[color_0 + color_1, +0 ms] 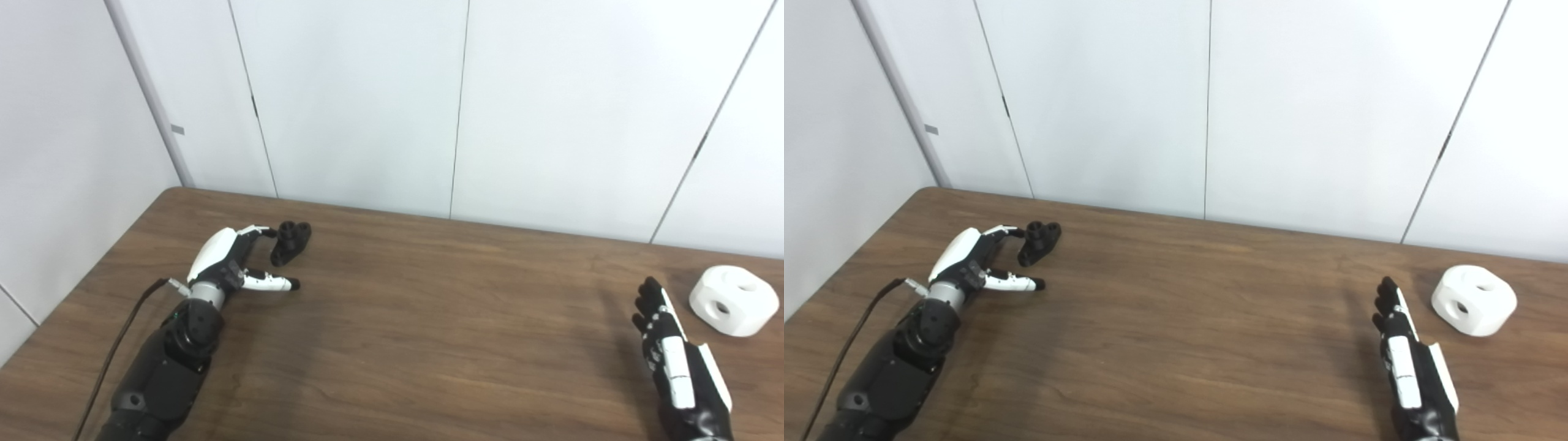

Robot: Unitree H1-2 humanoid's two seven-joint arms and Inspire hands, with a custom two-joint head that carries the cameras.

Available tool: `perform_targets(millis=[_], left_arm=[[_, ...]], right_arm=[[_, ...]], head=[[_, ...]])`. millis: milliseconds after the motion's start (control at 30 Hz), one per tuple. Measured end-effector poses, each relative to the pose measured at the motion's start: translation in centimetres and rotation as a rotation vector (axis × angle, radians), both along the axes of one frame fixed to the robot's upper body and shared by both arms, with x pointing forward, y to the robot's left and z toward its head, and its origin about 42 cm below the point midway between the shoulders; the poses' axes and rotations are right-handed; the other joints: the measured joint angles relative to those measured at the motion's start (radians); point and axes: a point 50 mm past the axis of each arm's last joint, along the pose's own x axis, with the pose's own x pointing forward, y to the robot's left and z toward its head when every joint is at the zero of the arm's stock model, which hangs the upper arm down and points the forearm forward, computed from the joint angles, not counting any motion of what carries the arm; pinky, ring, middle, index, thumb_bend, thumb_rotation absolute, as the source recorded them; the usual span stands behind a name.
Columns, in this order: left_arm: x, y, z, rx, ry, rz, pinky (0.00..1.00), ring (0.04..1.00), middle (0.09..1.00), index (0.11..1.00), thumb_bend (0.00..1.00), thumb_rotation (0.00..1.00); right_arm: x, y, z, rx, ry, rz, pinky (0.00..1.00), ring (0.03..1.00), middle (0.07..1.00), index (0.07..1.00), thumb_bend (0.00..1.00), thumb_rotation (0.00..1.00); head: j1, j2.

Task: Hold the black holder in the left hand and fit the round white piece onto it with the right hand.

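My left hand [229, 260] lies low over the brown worktop [429, 318], fingers spread wide and holding nothing; the upper fingers [260, 231] reach forward and the thumb [272, 283] points out to the side below them. The black holder [291, 242] sits on the worktop just beyond those fingertips, in the opening between fingers and thumb. One fingertip looks to be at or almost at its near edge; I cannot tell whether they touch. A black cable [119, 343] trails along the left forearm toward the bottom edge. My right hand [674, 355] is well apart from the left, on the far side of the worktop, held edge-on with fingers straight, close together and pointing away from me; it holds nothing. The round white piece [734, 300] rests on the worktop near that hand, ahead of its fingertips and to their outer side, not touching them. It shows round holes in its top and side. White wall panels [392, 104] stand behind the worktop.
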Motion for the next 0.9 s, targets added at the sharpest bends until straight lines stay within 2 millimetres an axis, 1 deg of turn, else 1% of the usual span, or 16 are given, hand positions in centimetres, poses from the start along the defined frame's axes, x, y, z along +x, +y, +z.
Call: perform_targets(millis=[100,233,433,567,700,900], left_arm=[[0.0,0.0,-0.5,-0.003,-0.021,-0.001,0.94,0.955,0.932,0.826,0.98,0.12],[0.1,-0.1,-1.0,-0.01,-0.041,-0.004,0.93,0.95,0.928,0.816,0.97,0.12],[0.4,-0.3,-1.2,-0.035,-0.06,0.005,0.93,0.956,0.928,0.815,0.97,0.13],[0.7,-0.3,-1.1,-0.04,-0.066,0.002,0.92,0.951,0.923,0.803,0.96,0.11],[0.9,-0.4,-1.1,-0.038,-0.075,0.01,0.89,0.933,0.908,0.785,0.96,0.12],[1.6,-0.8,-1.3,-0.051,-0.096,0.022,0.89,0.925,0.903,0.774,0.95,0.13]], right_arm=[[-0.2,-0.1,0.0,0.019,-0.003,-0.004,1.0,1.0,1.0,1.0,0.45,1.0],[-0.4,-0.3,0.1,0.033,-0.007,-0.01,1.0,1.0,1.0,1.0,0.49,1.0],[-1.0,-0.1,0.8,0.05,-0.01,-0.006,1.0,1.0,1.0,1.0,0.53,1.0],[-1.0,-0.1,1.1,0.053,-0.017,-0.004,1.0,1.0,1.0,1.0,0.55,1.0],[-1.4,0.0,1.6,0.052,-0.032,-0.003,1.0,1.0,1.0,1.0,0.57,1.0],[-1.7,0.2,2.0,0.054,-0.036,0.001,1.0,1.0,1.0,1.0,0.55,1.0]], head=[[0.003,0.0],[0.008,0.0],[0.012,-0.002],[0.014,-0.003],[0.014,0.002],[0.02,0.0]])
